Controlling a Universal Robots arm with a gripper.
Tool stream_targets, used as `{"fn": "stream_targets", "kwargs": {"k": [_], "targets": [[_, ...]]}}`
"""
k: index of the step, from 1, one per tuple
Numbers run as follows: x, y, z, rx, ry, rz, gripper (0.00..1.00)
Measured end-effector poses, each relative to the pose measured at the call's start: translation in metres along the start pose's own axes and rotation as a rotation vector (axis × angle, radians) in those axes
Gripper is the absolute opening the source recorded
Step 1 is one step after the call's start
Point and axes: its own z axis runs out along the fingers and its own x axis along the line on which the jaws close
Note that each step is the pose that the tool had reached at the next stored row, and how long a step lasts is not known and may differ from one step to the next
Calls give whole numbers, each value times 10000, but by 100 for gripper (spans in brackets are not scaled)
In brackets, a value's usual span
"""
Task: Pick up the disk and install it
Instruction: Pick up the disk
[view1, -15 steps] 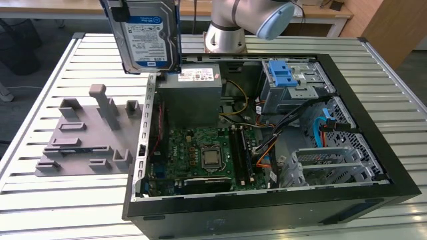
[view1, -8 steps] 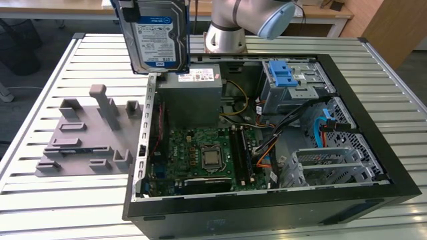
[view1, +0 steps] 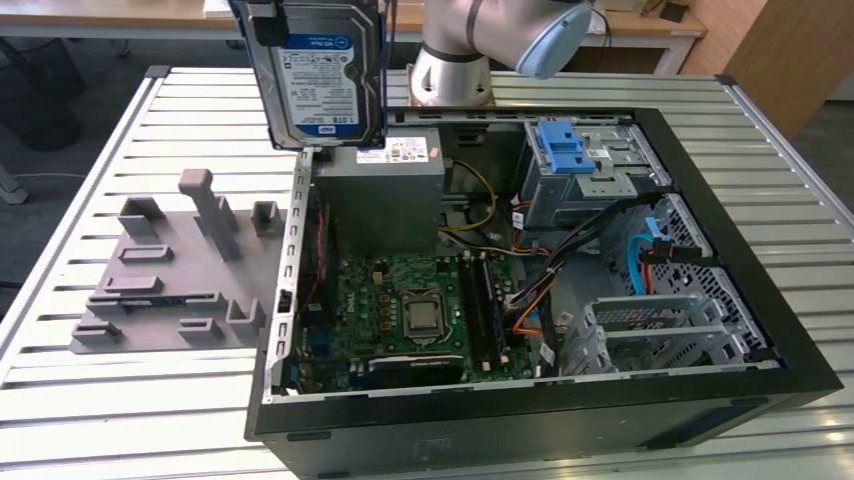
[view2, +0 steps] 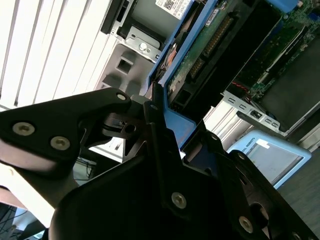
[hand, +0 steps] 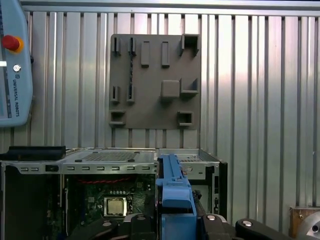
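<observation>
As the claw (view2: 159, 111) seemingly grips it, one disk (view1: 320, 80) hangs.

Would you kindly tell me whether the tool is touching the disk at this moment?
Touching. In the second wrist view the tool is clamped on the blue edge of the disk, with no gap between them.

White slatted metal table (view1: 94, 420) across most of the exterior view; brown wooden panel (view1: 781, 55) upper right; grey floor (view1: 34, 200) at left edge.
</observation>
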Motion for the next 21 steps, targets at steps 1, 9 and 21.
{"fn": "stream_targets", "kwargs": {"k": [1,9,21], "targets": [[13,0,1,1,-1,0,36],[150,-6,2,1,-1,-1,36],[181,-331,2,-17,-1,0,36]]}}
